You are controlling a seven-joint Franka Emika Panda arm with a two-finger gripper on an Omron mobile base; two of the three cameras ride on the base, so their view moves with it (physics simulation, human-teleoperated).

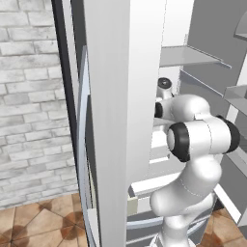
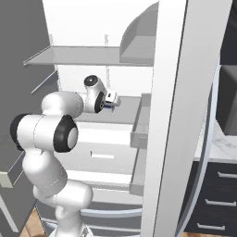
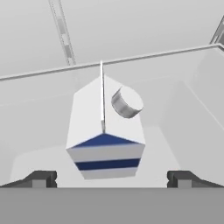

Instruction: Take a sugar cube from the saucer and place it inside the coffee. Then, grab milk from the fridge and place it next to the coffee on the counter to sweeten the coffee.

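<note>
Room: you're parked right at the tall light-grey fridge (image 2: 171,115), its door open, with a pale grey brick wall (image 1: 29,96) off to the left and brown patterned floor tiles (image 1: 34,222) below.
Fridge inside: white-grey, with flat grey shelves (image 2: 83,55) and pale drawers lower down; your white arm reaches in over them.
Counter: a sliver of the white marble-look worktop with grey veins (image 2: 222,143) peeks out past the fridge's right edge, above black cabinets with silver handles (image 2: 217,194).
Milk: white gable-top carton with dark blue stripes and a round grey cap (image 3: 106,131), standing in a white-grey fridge compartment, near the middle of its floor, away from the walls.
Gripper: the two-finger gripper with dark tips (image 3: 111,178) is spread wide, holding nothing; the carton sits ahead of it, between the two tips' lines, not touched as far as you can see.
</note>
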